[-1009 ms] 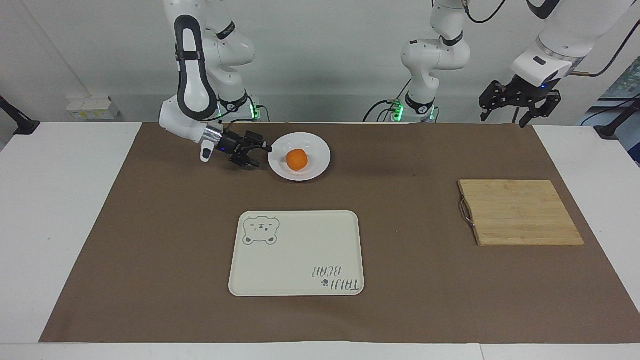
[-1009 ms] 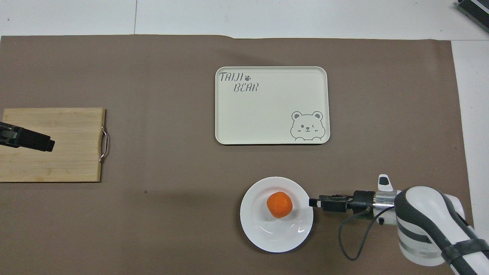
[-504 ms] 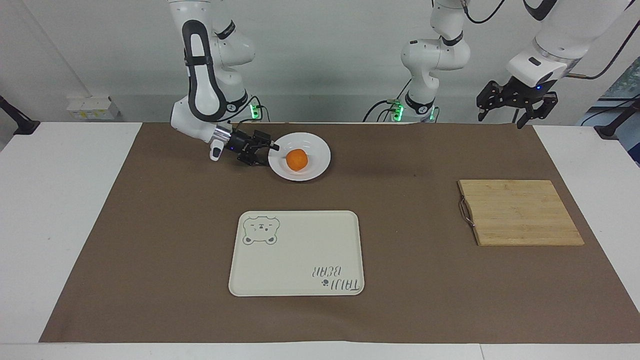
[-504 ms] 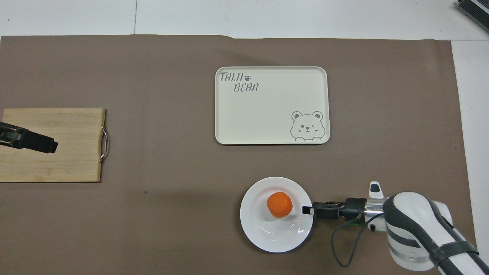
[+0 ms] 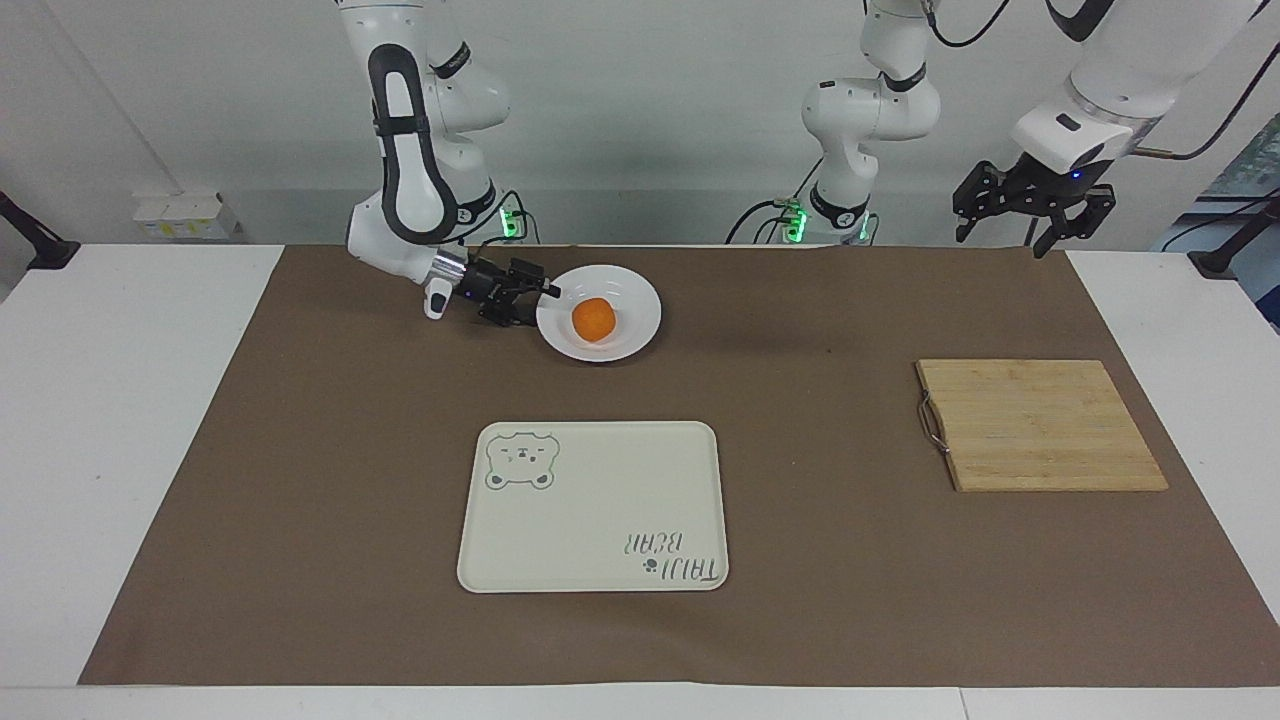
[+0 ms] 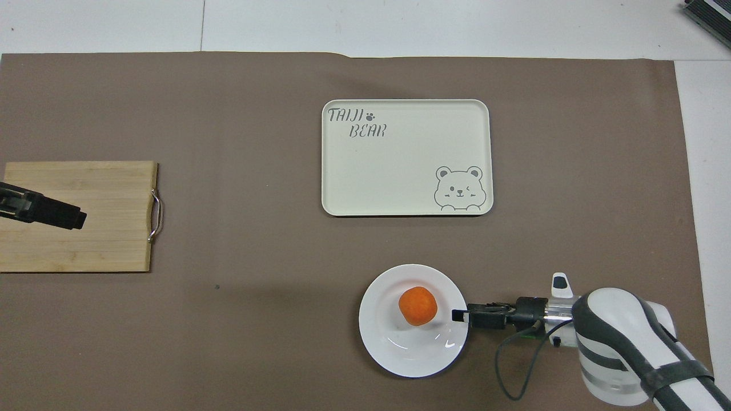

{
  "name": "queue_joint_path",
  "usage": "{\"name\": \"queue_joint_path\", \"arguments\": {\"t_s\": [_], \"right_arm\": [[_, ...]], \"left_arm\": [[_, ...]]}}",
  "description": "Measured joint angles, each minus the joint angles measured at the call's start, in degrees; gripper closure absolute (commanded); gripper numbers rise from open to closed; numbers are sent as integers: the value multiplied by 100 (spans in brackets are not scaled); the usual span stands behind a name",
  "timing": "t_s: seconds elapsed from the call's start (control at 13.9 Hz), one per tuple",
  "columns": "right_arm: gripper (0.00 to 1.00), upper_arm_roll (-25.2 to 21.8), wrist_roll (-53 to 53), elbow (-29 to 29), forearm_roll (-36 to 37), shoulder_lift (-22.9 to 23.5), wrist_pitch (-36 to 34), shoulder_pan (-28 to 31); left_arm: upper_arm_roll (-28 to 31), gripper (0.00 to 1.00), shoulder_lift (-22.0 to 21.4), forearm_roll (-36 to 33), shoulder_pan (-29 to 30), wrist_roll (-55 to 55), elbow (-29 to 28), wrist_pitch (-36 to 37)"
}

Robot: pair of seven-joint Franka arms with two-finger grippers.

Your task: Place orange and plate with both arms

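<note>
Overhead view shows right pincer [image 6: 460,314] open astride plate [image 6: 400,354] rim, ready to grip; left pincer [image 5: 1032,205] waits open.

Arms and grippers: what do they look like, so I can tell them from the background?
Both arms are white and jointed, with rounded housings. The right arm bears a dark grey looped band; a loose black cable hangs by its wrist. The right gripper and left gripper are black, two-fingered, linked. A small blue light glows at the left wrist, and green lights show at the bases.
</note>
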State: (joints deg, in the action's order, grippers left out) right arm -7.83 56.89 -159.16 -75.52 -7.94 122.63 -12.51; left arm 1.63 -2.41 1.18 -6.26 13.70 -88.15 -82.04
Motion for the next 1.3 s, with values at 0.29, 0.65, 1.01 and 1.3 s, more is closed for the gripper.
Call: {"name": "queue_joint_path", "arguments": {"t_s": [0.29,0.65,1.01,1.3], "right_arm": [[31,0,0,-5,-41,-2,-1,-13],[56,0,0,-8,-83,-2,-3,-15],[90,0,0,-14,-84,-1,-3,-16],[100,0,0,-16,-84,-1,-1,-16]], "left_arm": [[-1,0,0,0,0,0,0,0],[-6,0,-1,0,0,0,0,0],[-8,0,-1,0,0,0,0,0],[-8,0,-2,0,0,0,0,-9]]}}
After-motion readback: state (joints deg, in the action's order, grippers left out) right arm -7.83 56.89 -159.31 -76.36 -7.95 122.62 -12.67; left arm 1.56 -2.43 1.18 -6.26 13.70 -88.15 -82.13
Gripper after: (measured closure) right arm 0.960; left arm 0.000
